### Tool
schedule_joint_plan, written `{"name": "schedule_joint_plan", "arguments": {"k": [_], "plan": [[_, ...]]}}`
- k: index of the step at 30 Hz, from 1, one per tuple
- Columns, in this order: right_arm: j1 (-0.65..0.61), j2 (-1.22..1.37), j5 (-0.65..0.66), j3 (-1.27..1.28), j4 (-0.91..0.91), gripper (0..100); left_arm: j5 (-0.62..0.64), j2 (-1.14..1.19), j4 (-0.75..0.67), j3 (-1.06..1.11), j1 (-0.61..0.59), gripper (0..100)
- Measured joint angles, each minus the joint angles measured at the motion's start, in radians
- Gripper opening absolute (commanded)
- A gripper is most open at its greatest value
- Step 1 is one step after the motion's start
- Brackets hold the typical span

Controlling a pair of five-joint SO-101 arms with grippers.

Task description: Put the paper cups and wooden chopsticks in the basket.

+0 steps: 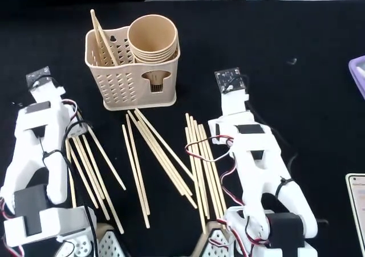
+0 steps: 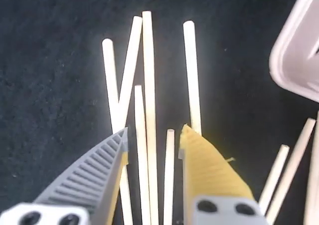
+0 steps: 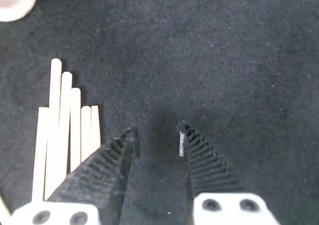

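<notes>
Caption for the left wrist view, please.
Open left gripper above loose wooden chopsticks on the black table, basket corner alongside.

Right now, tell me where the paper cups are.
In the high view, the paper cups stand stacked in the basket, in its right-hand compartment, beside leaning chopsticks.

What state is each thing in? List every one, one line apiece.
basket: upright, partly filled
paper cups: nested in one stack, upright inside the basket
chopsticks in the basket: a couple, leaning, ends sticking out
loose chopsticks: lying flat on the table in several bunches, not yet in the basket
left end effector: open, above loose chopsticks
right end effector: open, empty, over bare table beside chopstick ends
</notes>
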Motion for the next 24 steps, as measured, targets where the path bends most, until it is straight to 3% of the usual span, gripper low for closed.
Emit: {"name": "schedule_joint_plan", "arguments": {"k": [6,24], "plan": [[0.0,0.0,0.0,0.0,0.0,13.1,-0.006,0.0,-0.12,0.097,0.014,17],[0.0,0.0,0.0,0.0,0.0,13.1,-0.009,0.132,-0.123,0.008,0.069,12]]}}
